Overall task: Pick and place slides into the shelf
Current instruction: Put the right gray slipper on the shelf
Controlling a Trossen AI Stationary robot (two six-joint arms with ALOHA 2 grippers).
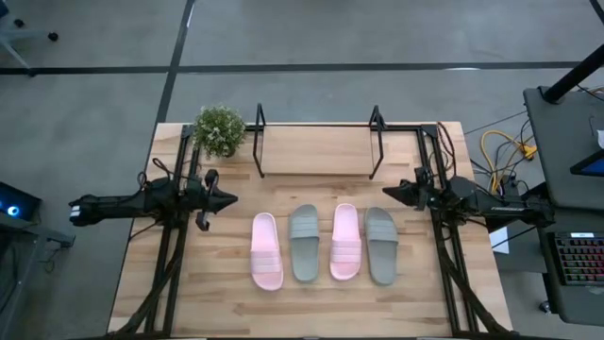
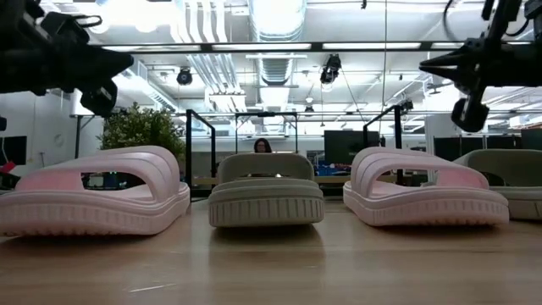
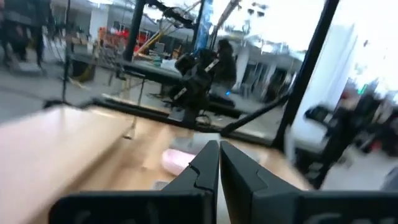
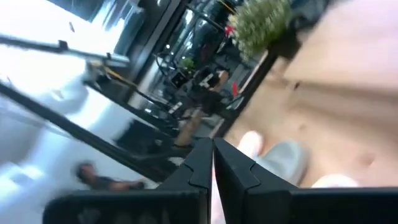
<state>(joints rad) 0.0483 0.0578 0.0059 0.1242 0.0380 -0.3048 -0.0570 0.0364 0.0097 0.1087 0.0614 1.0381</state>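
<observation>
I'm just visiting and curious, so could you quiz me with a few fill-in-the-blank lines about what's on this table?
1. The slides lie in a row of ____.
2. From the left arm's side, their colours run pink, grey, pink, ____.
3. The shelf holds ____ slides so far.
4. The potted plant stands at the shelf's end nearer the ____ gripper; the right gripper waits opposite.

Missing words: four; grey; no; left

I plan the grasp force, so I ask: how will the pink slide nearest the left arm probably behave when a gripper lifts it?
The pink slide looks like thick moulded foam, so probably light and slightly springy. Its wide flat sole suggests it will not roll or tip. The ribbed strap likely gives grip.
</observation>
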